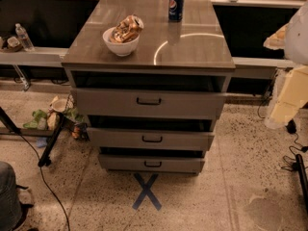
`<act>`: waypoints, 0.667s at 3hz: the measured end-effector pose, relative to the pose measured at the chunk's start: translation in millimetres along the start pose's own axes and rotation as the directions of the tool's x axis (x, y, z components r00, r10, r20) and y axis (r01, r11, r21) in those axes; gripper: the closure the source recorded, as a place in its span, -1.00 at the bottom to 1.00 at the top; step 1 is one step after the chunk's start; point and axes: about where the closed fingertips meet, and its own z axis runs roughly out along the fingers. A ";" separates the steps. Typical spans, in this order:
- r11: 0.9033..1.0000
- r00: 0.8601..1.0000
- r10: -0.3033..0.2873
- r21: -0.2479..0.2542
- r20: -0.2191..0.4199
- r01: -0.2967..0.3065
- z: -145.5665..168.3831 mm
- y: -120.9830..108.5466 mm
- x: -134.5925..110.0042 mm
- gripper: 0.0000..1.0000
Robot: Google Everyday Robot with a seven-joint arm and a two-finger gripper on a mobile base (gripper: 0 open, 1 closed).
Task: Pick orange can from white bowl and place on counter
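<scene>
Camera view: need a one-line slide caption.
Orange can lies in the white bowl, front left on the counter; Pepsi can at the back; end effector at the frame's right edge, off it.

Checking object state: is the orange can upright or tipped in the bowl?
Tipped: the orange can lies slanted in the white bowl. Tool hangs at right edge, off the counter.

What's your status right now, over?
Tool at far right, away from the counter. Orange can lying in white bowl, counter's front left. Pepsi can stands behind, apart.
</scene>
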 end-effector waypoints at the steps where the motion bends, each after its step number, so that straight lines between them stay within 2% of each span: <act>1: 1.000 1.000 0.000 0.000 0.000 0.000 0.0 0.0 0.0 -1.00; 2: 0.999 0.996 0.028 0.036 0.084 -0.031 3.8 -14.0 -9.7 -1.00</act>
